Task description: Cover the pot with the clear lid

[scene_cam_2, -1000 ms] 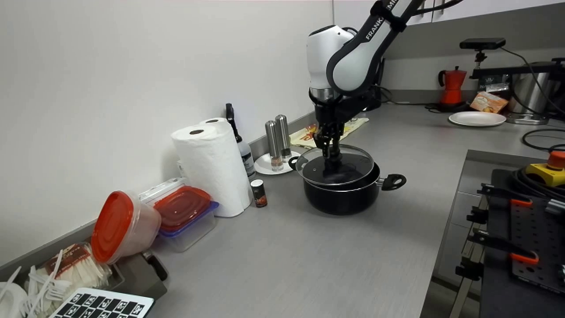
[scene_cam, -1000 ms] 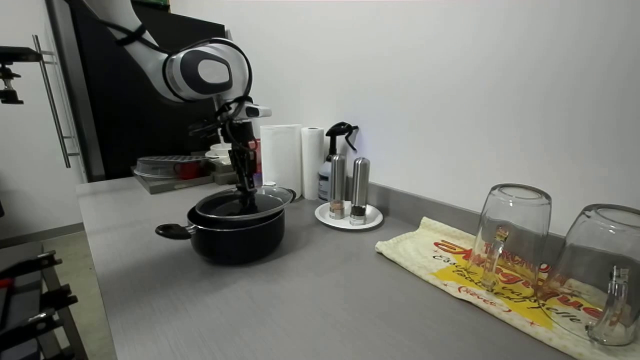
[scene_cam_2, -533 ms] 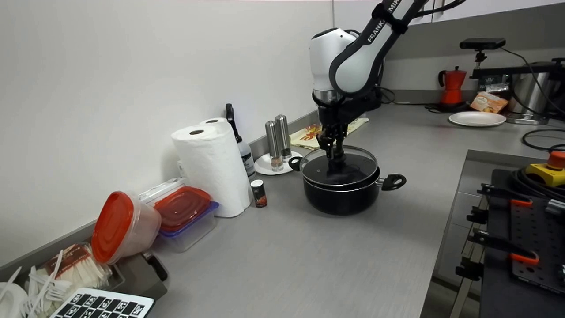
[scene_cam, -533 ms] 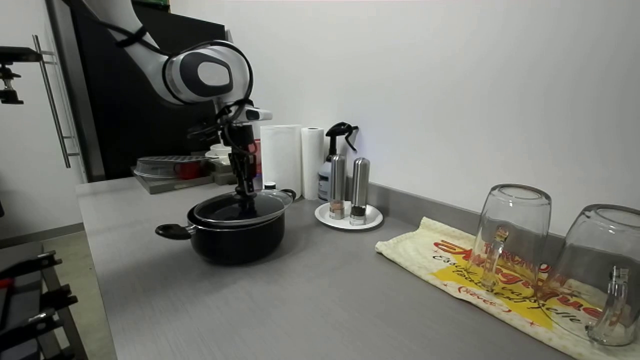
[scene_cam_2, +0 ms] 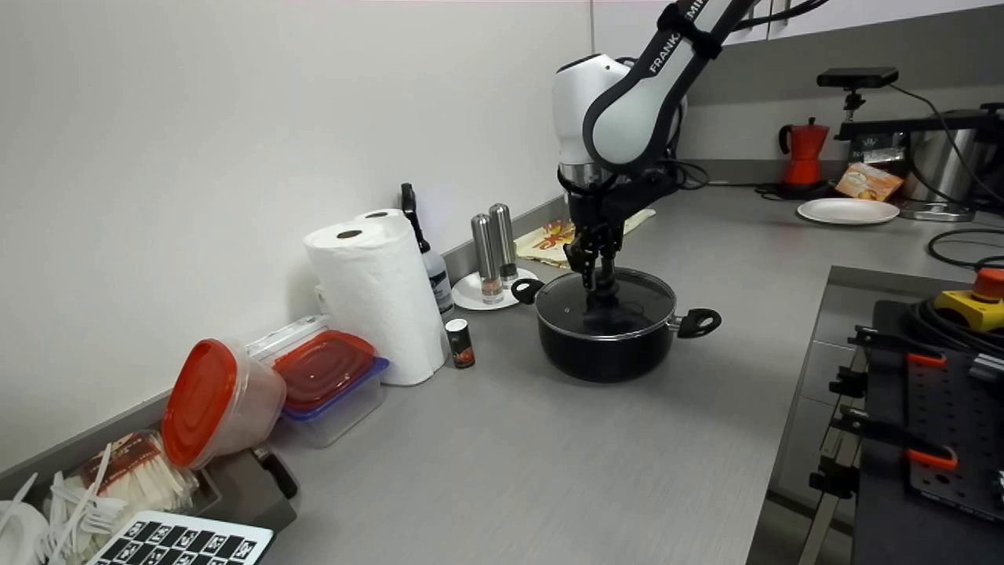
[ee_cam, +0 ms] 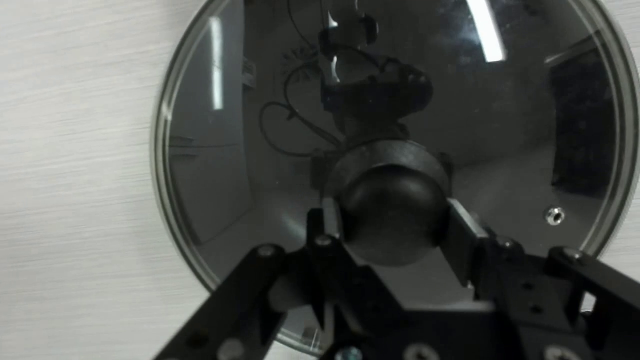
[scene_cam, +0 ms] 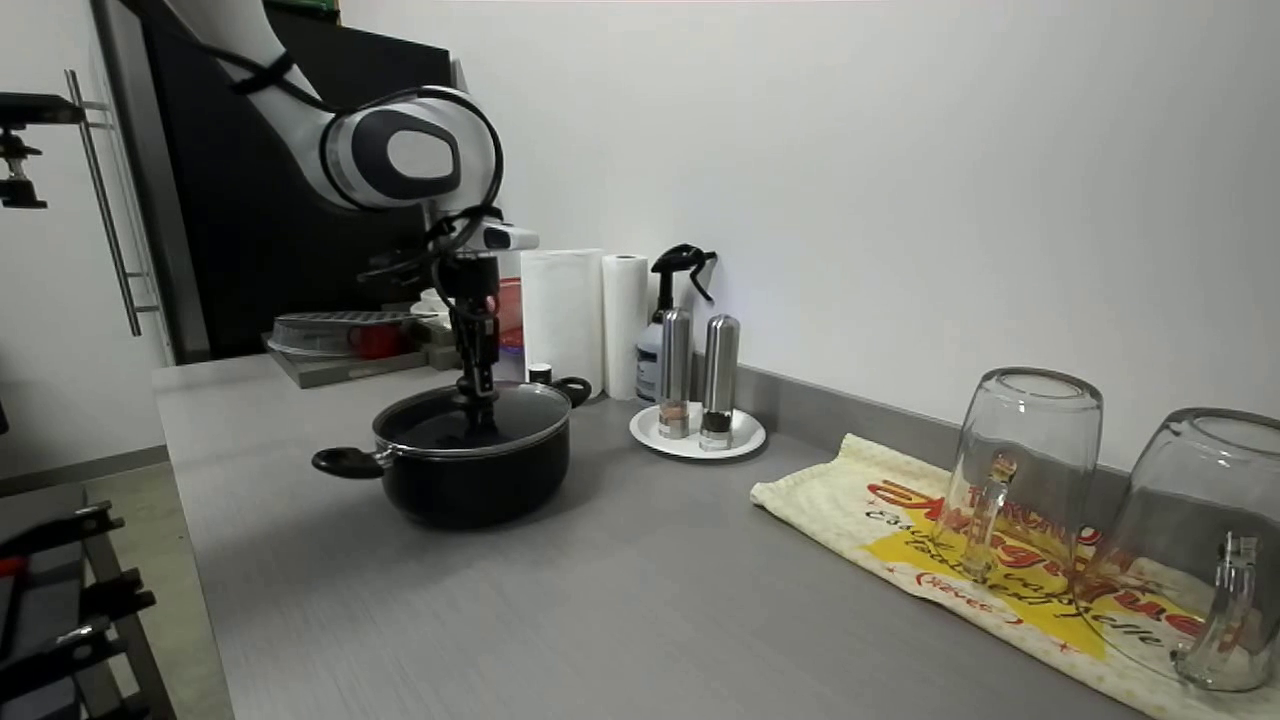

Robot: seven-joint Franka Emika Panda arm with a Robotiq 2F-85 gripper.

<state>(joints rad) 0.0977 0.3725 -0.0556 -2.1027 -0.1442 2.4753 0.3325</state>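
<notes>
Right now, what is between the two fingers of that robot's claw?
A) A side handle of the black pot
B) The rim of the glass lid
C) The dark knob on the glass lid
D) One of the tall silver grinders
C: the wrist view shows the dark knob in the middle of the glass lid flanked on both sides by the gripper.

Exterior views share pot; wrist view close over lid, apparently steep.
</notes>
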